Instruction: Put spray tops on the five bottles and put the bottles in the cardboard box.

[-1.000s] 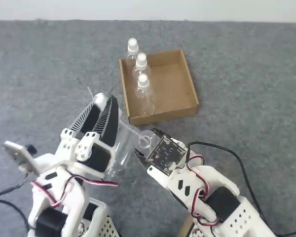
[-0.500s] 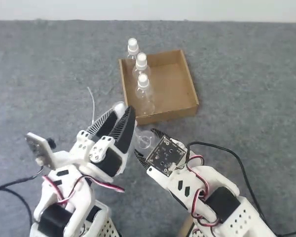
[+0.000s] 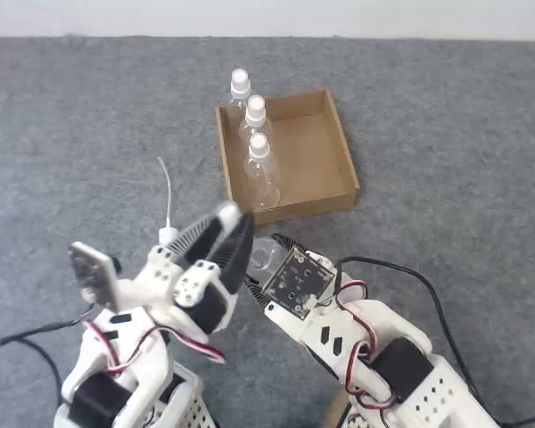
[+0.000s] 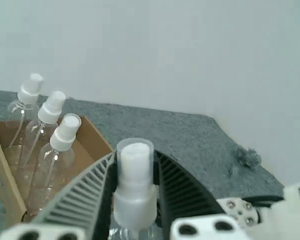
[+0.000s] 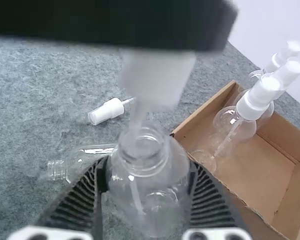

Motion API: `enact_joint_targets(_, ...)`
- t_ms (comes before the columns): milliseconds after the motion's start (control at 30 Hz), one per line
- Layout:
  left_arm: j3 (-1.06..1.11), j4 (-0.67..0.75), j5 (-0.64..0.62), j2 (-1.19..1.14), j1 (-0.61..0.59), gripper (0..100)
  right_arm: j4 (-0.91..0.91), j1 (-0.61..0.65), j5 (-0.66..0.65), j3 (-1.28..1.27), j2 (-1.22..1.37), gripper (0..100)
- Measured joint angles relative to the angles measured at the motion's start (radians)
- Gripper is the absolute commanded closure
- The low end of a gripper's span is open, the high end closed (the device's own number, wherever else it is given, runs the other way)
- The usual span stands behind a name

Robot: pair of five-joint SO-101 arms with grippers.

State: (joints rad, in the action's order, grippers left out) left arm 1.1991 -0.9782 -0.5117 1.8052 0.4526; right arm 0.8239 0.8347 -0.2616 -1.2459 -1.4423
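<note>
We observe the left hand (image 4: 135, 161) pinching a spray top (image 4: 135, 200) just above the open bottle (image 5: 146, 202) clamped in the right hand (image 5: 147, 172), beside the cardboard box (image 3: 319, 153).

Bright, even, diffuse light; shadows soft; small glints on clear bottle (image 5: 142, 165).

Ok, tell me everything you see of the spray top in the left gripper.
The spray top is white plastic, with a clear cap on its nozzle and a thin tube below. It is upright, clamped in the left gripper; its tube enters the open neck of the clear bottle in the right gripper.
</note>
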Motion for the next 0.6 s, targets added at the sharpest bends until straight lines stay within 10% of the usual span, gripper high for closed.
enact_joint_targets(600, 0.104, -0.043, 0.172, 0.005, 0.147, 99, 0.003, -0.046, 0.0, -0.009, 0.003, 96.1)
